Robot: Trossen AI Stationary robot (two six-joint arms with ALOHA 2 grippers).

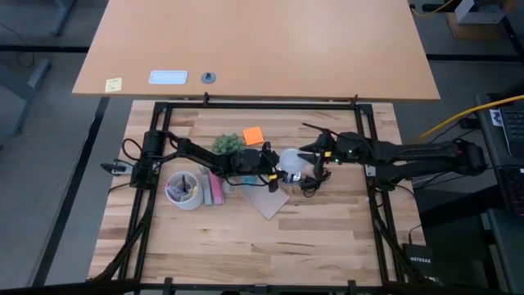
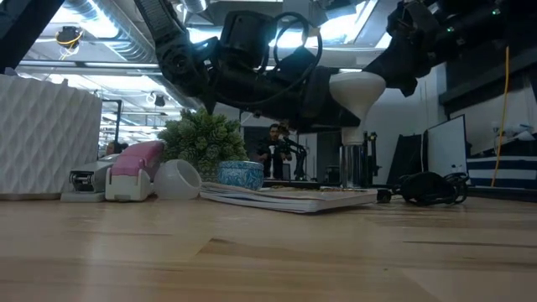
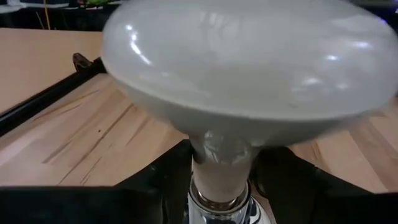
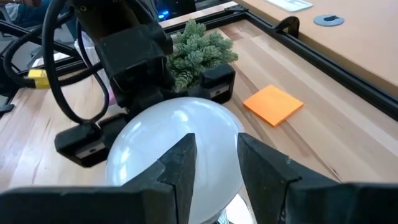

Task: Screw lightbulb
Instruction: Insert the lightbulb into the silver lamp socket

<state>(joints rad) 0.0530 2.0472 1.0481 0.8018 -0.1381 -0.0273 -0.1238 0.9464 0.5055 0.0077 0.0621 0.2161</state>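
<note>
Meeting above mid-bench (image 1: 327,229): left end effector (image 1: 277,170) part open around the lightbulb's neck, right end effector (image 4: 214,163) open over its globe.

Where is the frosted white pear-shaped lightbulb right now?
In the high view the lightbulb sits near the table's middle, between the left gripper and right gripper, right of the orange sticky-note pad.
</note>
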